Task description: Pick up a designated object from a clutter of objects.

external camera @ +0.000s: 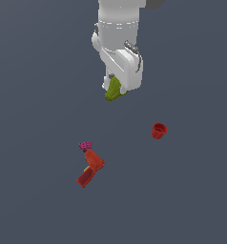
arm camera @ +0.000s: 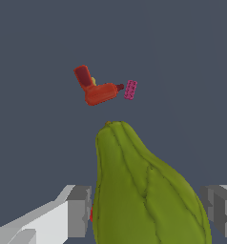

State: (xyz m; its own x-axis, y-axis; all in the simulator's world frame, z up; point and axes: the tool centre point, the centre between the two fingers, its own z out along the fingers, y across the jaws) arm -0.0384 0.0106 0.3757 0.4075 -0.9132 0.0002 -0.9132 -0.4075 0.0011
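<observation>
Filling the near part of the wrist view, the yellow-green pear-like lump [arm camera: 144,190] stands between the two grey fingers [arm camera: 78,211] of the gripper [arm camera: 149,209], its narrow stem end pointing away from the camera and its ribbed skin plain to see. One finger shows on each side of it, close against its flanks, so the jaws are closed around the lump and carry it. In the exterior view the same lump [external camera: 114,89] hangs from the white arm's gripper [external camera: 116,88], lifted well clear of the dark grey floor [external camera: 34,200], in the far middle of the scene. Below it on the floor lies the orange-red drill-shaped object [external camera: 90,168], with the tiny magenta studded block [external camera: 85,145] just beside its nose end; whether the two touch cannot be told. The wrist view shows this pair as well, the drill [arm camera: 95,87] and the block [arm camera: 130,89] side by side beyond the lump's tip. A red cup [external camera: 159,130] stands apart toward the exterior view's right, well away from the drill.
</observation>
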